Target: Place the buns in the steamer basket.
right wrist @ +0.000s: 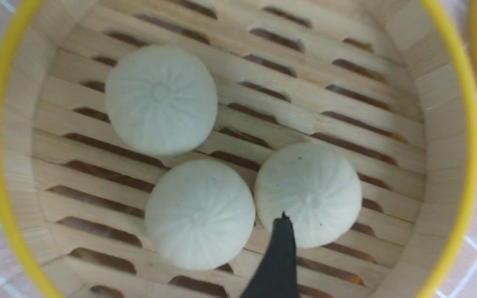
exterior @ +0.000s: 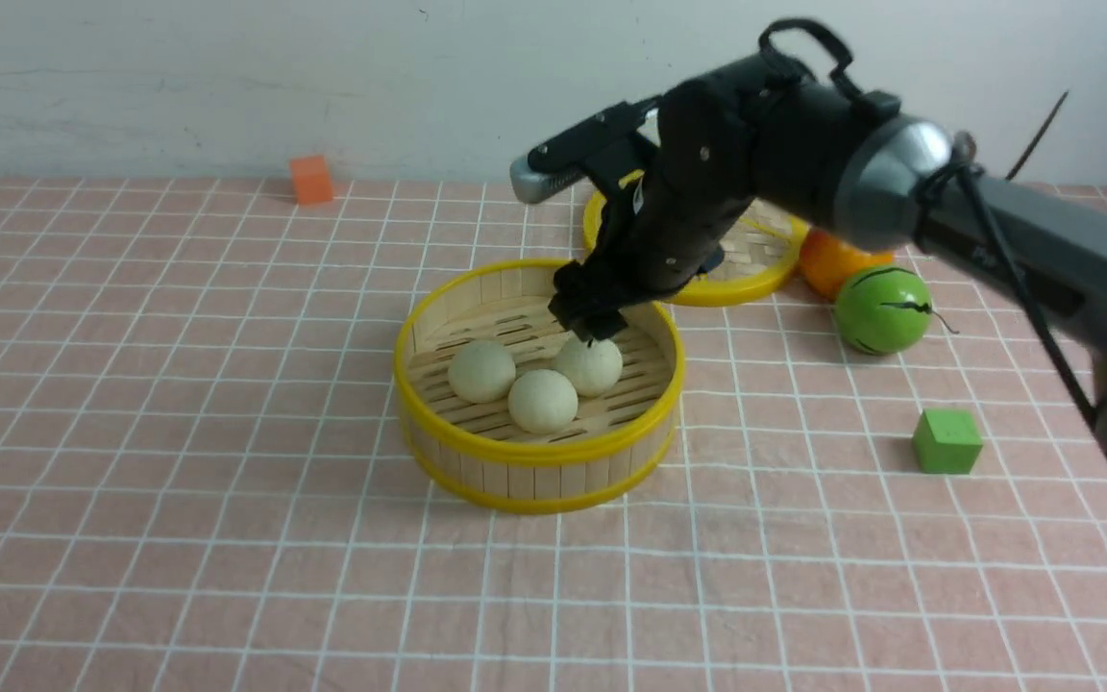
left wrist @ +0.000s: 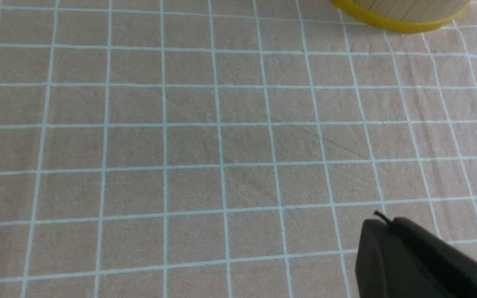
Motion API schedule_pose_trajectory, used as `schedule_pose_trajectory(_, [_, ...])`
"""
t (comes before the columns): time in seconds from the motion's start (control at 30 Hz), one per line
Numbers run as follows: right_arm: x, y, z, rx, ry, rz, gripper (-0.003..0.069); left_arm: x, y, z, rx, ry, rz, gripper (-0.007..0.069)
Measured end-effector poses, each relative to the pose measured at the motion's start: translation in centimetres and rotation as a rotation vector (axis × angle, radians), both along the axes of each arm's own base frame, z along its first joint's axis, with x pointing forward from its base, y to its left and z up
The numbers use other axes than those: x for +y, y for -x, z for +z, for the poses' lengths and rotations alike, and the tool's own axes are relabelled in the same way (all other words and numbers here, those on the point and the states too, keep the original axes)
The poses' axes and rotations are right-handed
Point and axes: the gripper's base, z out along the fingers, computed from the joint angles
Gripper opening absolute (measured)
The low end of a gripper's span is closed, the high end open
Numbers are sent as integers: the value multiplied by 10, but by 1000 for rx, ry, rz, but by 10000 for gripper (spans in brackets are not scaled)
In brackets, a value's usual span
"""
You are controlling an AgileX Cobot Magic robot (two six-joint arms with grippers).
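Observation:
Three cream-white buns (exterior: pixel 481 370) (exterior: pixel 542 400) (exterior: pixel 590 365) lie together on the slatted floor of the steamer basket (exterior: pixel 534 452). My right gripper (exterior: pixel 592 322) hangs just above the bun nearest the basket's back right, open and empty. In the right wrist view its jaws (right wrist: pixel 389 231) stand wide apart, one finger over a bun (right wrist: pixel 309 190), the other outside the yellow rim (right wrist: pixel 462 124); the other buns (right wrist: pixel 160 99) (right wrist: pixel 200 213) lie beside it. My left gripper (left wrist: pixel 383 221) shows only in the left wrist view, shut and empty over the cloth, short of the basket (left wrist: pixel 400 16).
A flat woven disc with a yellow rim (exterior: pixel 755 259) lies behind the basket under my right arm. An orange fruit (exterior: pixel 827 264) and a green striped fruit (exterior: pixel 882 309) sit to the right, a green cube (exterior: pixel 947 441) nearer, an orange cube (exterior: pixel 311 179) at the back.

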Motion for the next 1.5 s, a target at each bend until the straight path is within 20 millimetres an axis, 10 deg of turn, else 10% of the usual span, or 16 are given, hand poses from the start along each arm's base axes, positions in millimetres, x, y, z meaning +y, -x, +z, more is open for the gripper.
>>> schedule_pose_trajectory(0.17, [-14, 29, 65, -43, -59, 2, 565, 6, 14, -3, -133, 103, 15, -13])
schedule_pose_trajectory(0.43, [-46, 94, 147, -86, -97, 59, 211, 9, 21, -1, -209, 145, 12, -13])
schedule_pose_trajectory(0.67, [-62, 138, 155, -42, -145, 122, -15, 9, 21, -1, -209, 145, 12, -13])
schedule_pose_trajectory(1.13, [-132, 250, 146, -430, -365, 62, -14, 9, 21, -1, -209, 145, 12, -13])
schedule_pose_trajectory(1.5, [-163, 305, 96, -409, -354, 58, -10, 9, 21, -1, -209, 145, 12, -8])
